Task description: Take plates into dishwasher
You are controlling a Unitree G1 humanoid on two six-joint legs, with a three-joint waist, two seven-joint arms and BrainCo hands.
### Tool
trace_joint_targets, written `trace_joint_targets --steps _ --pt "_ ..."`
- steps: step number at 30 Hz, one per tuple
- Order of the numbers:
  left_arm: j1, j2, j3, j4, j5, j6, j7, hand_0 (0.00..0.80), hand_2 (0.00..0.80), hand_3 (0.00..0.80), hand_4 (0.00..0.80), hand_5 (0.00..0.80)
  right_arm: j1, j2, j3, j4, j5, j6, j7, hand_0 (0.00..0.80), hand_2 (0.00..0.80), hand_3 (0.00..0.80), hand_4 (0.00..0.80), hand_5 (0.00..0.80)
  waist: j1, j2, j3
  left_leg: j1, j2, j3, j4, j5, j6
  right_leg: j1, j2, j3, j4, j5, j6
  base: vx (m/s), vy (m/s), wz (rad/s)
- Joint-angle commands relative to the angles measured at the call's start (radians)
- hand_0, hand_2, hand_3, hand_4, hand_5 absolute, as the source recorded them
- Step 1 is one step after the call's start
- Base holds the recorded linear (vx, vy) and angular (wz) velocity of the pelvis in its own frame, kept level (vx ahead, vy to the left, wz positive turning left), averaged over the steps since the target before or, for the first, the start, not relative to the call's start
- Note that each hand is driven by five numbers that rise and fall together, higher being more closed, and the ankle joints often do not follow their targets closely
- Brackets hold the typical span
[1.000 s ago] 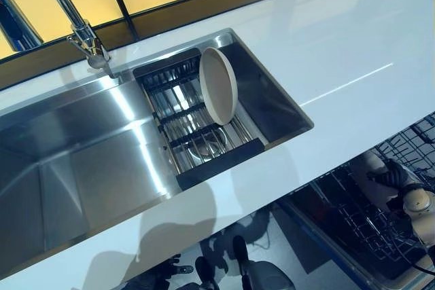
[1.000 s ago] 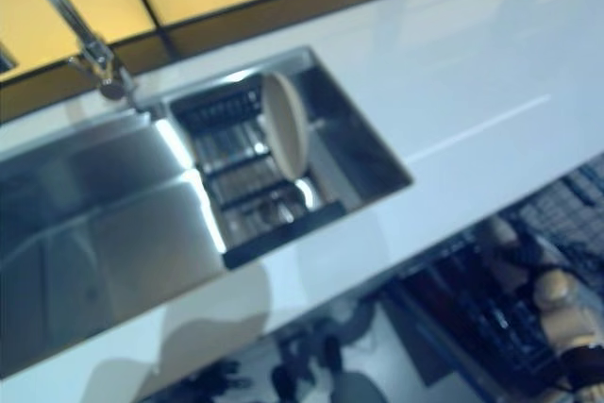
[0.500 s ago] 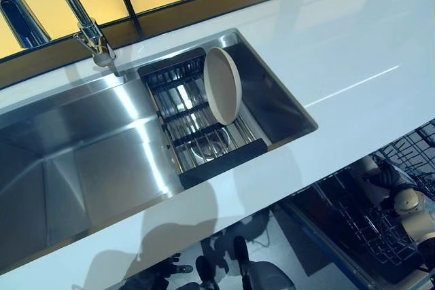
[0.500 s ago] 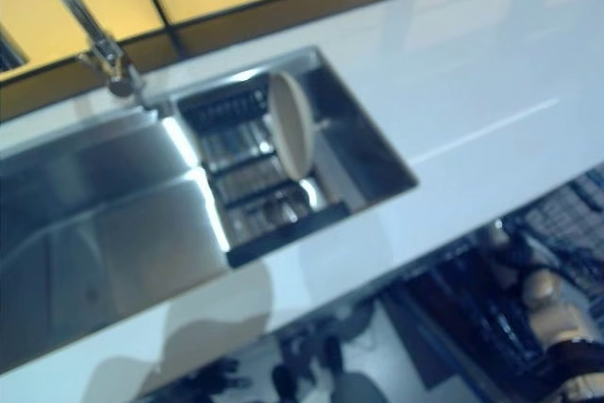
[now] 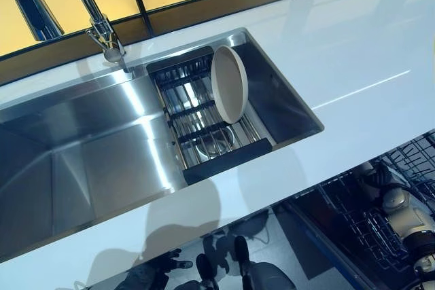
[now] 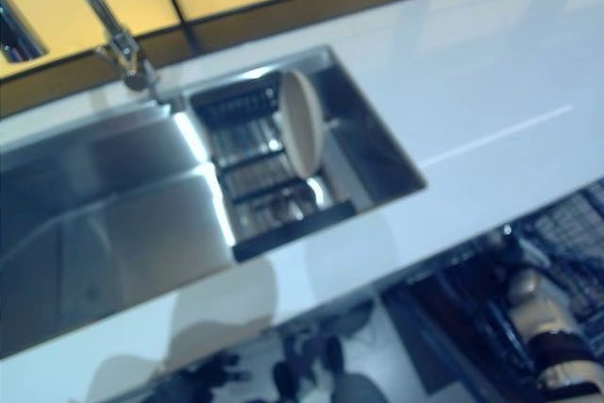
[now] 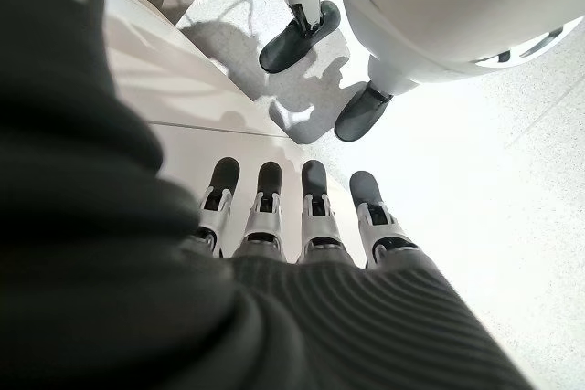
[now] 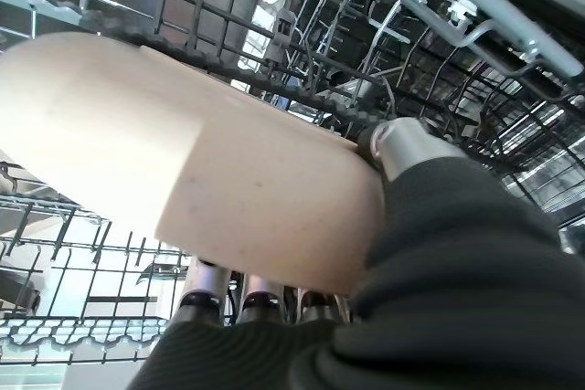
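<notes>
Right wrist view: a plate (image 8: pixel 183 180) is pinched between thumb and fingers of the right robot hand (image 8: pixel 402 148), edge-on, low among the dishwasher rack (image 8: pixel 302 6) wires; the left robot hand (image 7: pixel 302 216) hangs spread, empty; a second plate (image 5: pixel 229 83) stands in the sink (image 5: pixel 88 140), left of the rack.

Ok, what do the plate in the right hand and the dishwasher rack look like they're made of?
Plate, pinched in the right hand: seemingly ceramic or stoneware, matte cream, faintly speckled, no glare. Melamine is possible. Dishwasher rack: thin metal wire, apparently grey-coated, with some bare shiny rods.
</notes>
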Motion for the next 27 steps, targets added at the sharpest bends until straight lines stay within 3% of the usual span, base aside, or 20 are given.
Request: trace_joint_targets --steps 1,9,21,25,27 --pt "-0.120 0.045 -0.009 0.009 0.013 -0.025 0.017 0.000 0.000 0.000 0.000 0.000 -0.058 0.071 0.059 0.093 -0.003 -0.020 0.004 0.800 0.800 0.800 0.800 0.800 0.039 -0.023 -0.038 0.016 -0.007 -0.064 0.001 -0.092 0.016 0.033 0.008 -0.001 0.003 -0.091 0.042 0.000 0.000 0.00" --pt "-0.124 0.048 -0.008 0.013 0.009 -0.021 0.015 0.000 0.000 0.000 0.000 0.000 -0.071 0.078 0.076 0.117 -0.012 0.014 0.026 0.800 0.800 0.800 0.800 0.800 0.044 -0.023 -0.042 0.015 -0.008 -0.068 0.001 -0.091 0.017 0.033 0.008 -0.004 0.003 -0.092 0.041 -0.001 0.000 0.01" --pt "-0.131 0.043 -0.007 0.022 0.015 -0.028 0.012 0.000 0.000 0.000 0.000 0.000 -0.055 0.079 0.070 0.138 -0.016 0.013 0.029 0.800 0.800 0.800 0.800 0.800 0.042 -0.026 -0.045 0.021 -0.007 -0.065 0.001 -0.094 0.019 0.040 0.008 -0.008 0.003 -0.094 0.041 0.006 0.005 0.03" --pt "-0.126 0.041 -0.007 0.031 0.015 -0.034 0.014 0.000 0.000 0.000 0.000 0.000 -0.043 0.078 0.063 0.136 -0.019 0.007 0.022 0.486 0.486 0.486 0.486 0.486 0.041 -0.028 -0.050 0.023 -0.009 -0.064 0.001 -0.095 0.021 0.040 0.009 -0.005 0.003 -0.092 0.042 0.005 0.004 0.01" --pt "-0.125 0.039 -0.003 0.035 0.018 -0.035 0.014 0.000 0.000 0.000 0.000 0.000 -0.038 0.079 0.058 0.132 -0.021 0.008 0.019 0.185 0.185 0.185 0.185 0.185 0.040 -0.030 -0.052 0.023 -0.009 -0.062 0.001 -0.096 0.021 0.038 0.010 -0.001 0.003 -0.092 0.043 0.000 0.000 0.00"
